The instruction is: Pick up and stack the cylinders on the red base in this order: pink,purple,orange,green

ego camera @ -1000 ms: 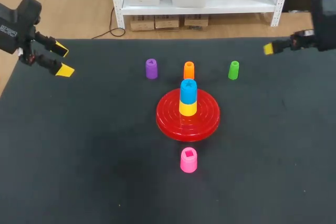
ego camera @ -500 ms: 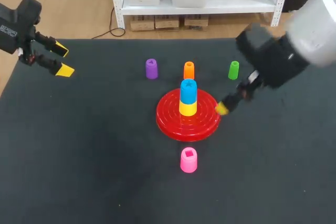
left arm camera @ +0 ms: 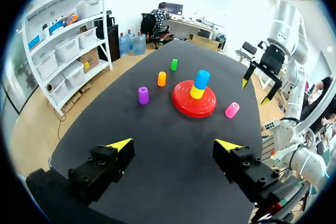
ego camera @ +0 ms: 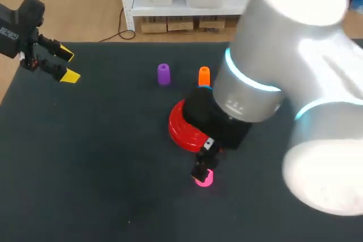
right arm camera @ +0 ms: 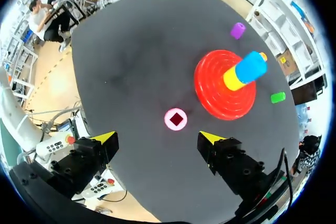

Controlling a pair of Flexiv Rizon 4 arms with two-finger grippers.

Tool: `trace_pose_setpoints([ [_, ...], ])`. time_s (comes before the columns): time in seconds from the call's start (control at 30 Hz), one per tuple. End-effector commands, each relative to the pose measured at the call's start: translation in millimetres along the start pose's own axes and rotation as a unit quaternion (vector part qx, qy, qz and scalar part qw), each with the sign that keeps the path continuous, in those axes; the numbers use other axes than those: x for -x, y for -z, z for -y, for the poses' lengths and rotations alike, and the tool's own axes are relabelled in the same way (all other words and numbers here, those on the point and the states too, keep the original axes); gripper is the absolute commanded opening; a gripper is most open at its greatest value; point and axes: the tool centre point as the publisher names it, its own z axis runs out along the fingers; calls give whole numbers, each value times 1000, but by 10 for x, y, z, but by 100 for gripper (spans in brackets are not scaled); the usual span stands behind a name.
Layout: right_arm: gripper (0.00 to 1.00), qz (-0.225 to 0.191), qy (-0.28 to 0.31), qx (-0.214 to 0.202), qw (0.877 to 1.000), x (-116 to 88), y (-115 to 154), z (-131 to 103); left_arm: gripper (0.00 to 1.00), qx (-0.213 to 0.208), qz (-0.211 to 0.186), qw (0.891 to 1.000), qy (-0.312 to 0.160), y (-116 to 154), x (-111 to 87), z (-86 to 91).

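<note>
No text or number can be read on the table [ego camera: 85,168] or the things on it. A dark square mark is seen atop the pink cylinder [right arm camera: 176,119]. A white label is borne on the left arm [ego camera: 14,26], its print too small to be read.

**Right arm sweeps in over the pink cylinder**

Within 1 second the right arm [ego camera: 272,77] swings from the far right edge of the desk [ego camera: 85,168] to its middle. Its claw [right arm camera: 157,138] now hangs above the pink cylinder [right arm camera: 176,119]. In the head view the arm now hides the green cylinder [right arm camera: 277,97] and much of the red base [ego camera: 178,128].
</note>
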Motion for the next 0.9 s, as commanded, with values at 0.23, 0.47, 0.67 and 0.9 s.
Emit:
trace_pose_setpoints([
  [0.23,100,-44,-18,-6,999,23,-204,248,100,1,1,1000,0,-3,-8,5],
  [0.47,100,-57,-18,-5,998,-19,-336,276,100,1,1,1000,0,-3,-8,5],
  [0.67,100,-65,-21,-9,998,3,-440,260,100,1,1,1000,0,-3,-8,5],
  [0.9,100,-77,-15,-22,997,39,-518,272,100,1,1,1000,0,-3,-8,5],
])
